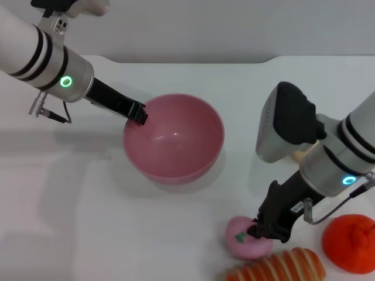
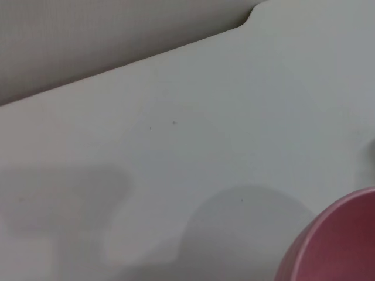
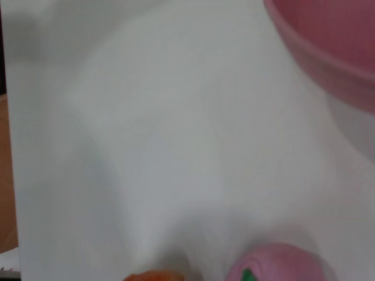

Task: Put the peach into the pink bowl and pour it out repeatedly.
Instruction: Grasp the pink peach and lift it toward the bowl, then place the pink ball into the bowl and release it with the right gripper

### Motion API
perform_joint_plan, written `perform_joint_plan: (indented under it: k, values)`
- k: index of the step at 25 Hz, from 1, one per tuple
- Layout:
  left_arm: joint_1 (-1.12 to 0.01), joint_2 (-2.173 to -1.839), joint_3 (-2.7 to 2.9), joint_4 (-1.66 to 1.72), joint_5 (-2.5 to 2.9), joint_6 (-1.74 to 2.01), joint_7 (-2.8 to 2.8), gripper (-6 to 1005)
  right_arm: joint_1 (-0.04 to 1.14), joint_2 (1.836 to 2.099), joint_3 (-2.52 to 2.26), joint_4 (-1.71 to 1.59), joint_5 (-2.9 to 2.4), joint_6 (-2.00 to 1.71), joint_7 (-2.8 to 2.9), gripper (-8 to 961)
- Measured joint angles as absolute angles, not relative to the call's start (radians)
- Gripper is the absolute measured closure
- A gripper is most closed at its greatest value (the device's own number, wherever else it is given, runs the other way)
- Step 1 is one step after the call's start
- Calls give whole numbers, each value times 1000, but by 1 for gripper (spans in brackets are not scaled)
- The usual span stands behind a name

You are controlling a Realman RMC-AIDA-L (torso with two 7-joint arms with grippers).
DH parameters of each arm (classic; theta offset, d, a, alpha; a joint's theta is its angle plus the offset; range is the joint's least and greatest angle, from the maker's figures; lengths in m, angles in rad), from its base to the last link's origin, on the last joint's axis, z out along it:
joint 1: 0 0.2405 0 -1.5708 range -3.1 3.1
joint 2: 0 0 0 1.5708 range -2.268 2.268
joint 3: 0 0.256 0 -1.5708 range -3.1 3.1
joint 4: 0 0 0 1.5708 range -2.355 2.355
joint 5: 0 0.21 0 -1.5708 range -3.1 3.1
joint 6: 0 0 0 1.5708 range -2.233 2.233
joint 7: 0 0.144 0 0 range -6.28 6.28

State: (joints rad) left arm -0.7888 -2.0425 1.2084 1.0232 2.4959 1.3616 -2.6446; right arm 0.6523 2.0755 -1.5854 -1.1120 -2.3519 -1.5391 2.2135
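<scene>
The pink bowl [image 1: 173, 140] stands in the middle of the white table, with nothing inside it. My left gripper [image 1: 139, 113] reaches in from the left and is shut on the bowl's left rim; a piece of the bowl [image 2: 343, 246] shows in the left wrist view. The peach [image 1: 243, 240], dusty pink with a green stem mark, lies on the table at the front right. My right gripper [image 1: 265, 231] is down on the peach's right side, touching it. The right wrist view shows the peach [image 3: 278, 266] close by and the bowl [image 3: 328, 47] farther off.
A bread roll [image 1: 278, 266] lies just in front of the peach, at the table's front edge. An orange-red fruit [image 1: 350, 243] sits at the far right. A beige ball [image 1: 302, 154] peeks out behind the right arm. The table's back edge [image 1: 193, 58] runs behind the bowl.
</scene>
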Motion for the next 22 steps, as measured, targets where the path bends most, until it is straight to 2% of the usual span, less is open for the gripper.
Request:
perform_joint_plan:
  k: [4,9,17,22]
  values:
    - [-787,-2043,1208,1024,2496,1361,-2645,952,579,2072,-1544,-1323,-2348,-1602,2221,922]
    - [-787,-2043,1210,1024,2496,1361,-2645,952,530,2077,-1425,-1576,-2316,-1716,2223,923]
    - [-792,-2045,1212,1024,2496,1366,-2645,952,524,2076,-1173,-1921,-2131,-1811,2250,904]
    - [-797,-2050,1213,1025,2492,1367,-2645,952,534,2075,-1160,-1899,-2099,-1733,2243,872]
